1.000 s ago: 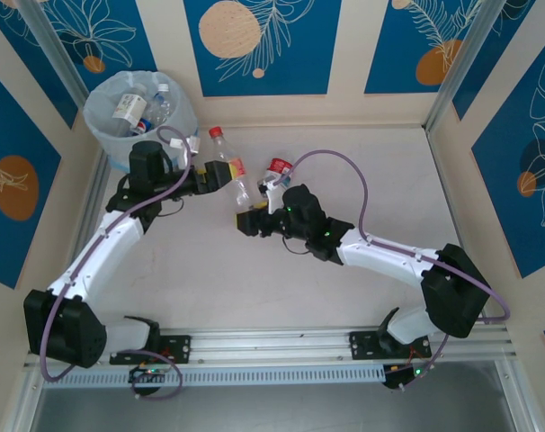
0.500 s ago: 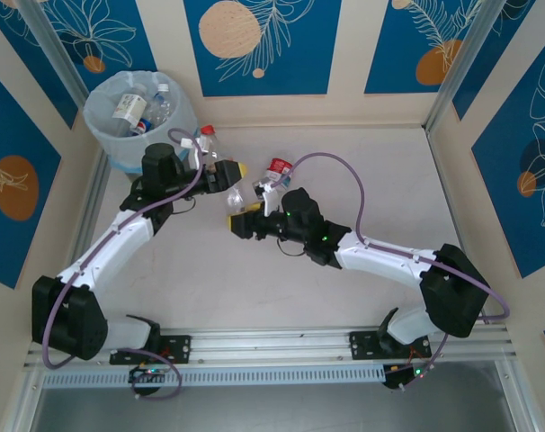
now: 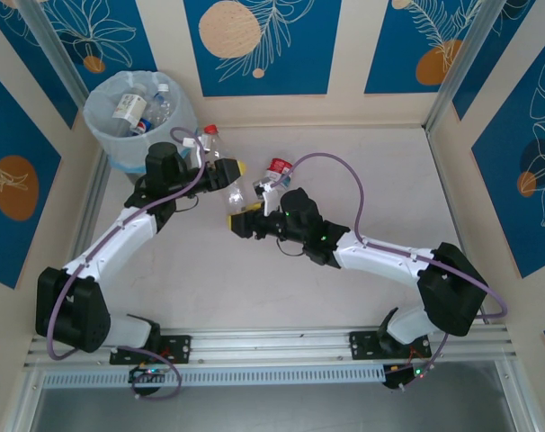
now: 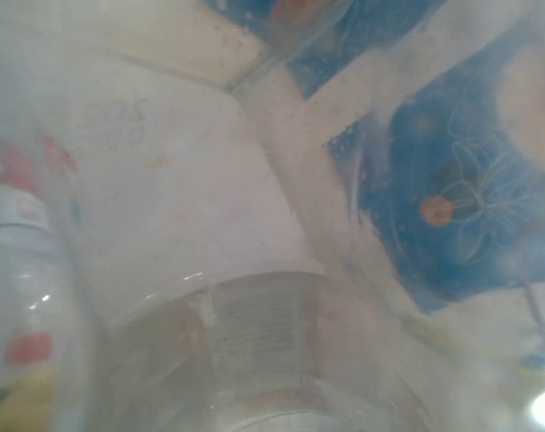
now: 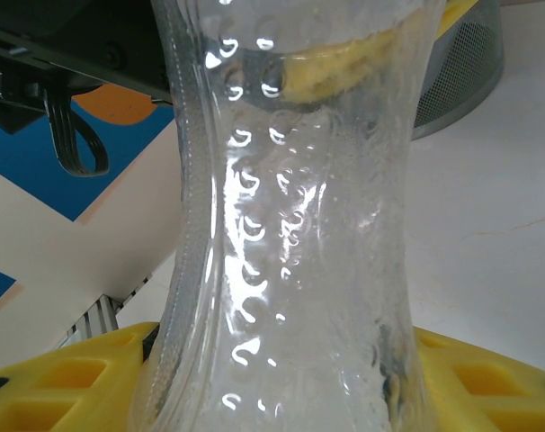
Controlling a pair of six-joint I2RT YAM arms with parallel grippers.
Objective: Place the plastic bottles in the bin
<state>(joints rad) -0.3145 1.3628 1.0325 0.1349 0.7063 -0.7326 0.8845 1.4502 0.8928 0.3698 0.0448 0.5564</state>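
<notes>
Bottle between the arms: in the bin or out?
Out. The bottle sits between the arms, right of the bin, the right jaws clamped on its base end.

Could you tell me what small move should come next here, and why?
Probably the left gripper should close firmly on the bottle before the right gripper lets go: both straddle it, the right one clamps its base, and the bin stands nearest the left gripper.
</notes>
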